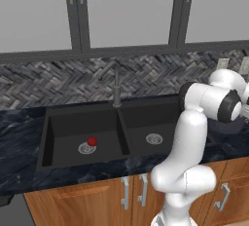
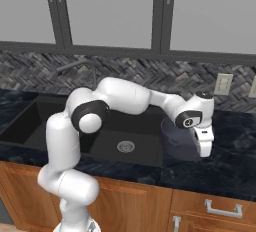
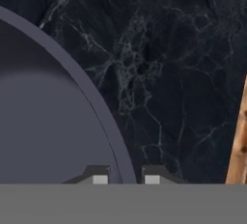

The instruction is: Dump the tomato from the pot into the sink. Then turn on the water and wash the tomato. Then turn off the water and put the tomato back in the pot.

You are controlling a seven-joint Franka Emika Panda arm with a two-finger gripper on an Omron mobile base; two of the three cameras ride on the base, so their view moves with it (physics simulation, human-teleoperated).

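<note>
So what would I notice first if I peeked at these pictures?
Probably the bright red tomato, sitting by the silver drain in the left basin of the black sink. Next, the big white robot arm bending right, its pincer straddling the rim of the dark pot on the marbled counter beside the sink.

My arm is glossy white, built of rounded tubular links with bulbous elbows. Dark grey to black rings and round end caps mark the joints. Above the fingers, the white hand is a narrow block below a dark wrist cap with a small pale mark. Both fingertips are dark, each with a light grey pad.
</note>
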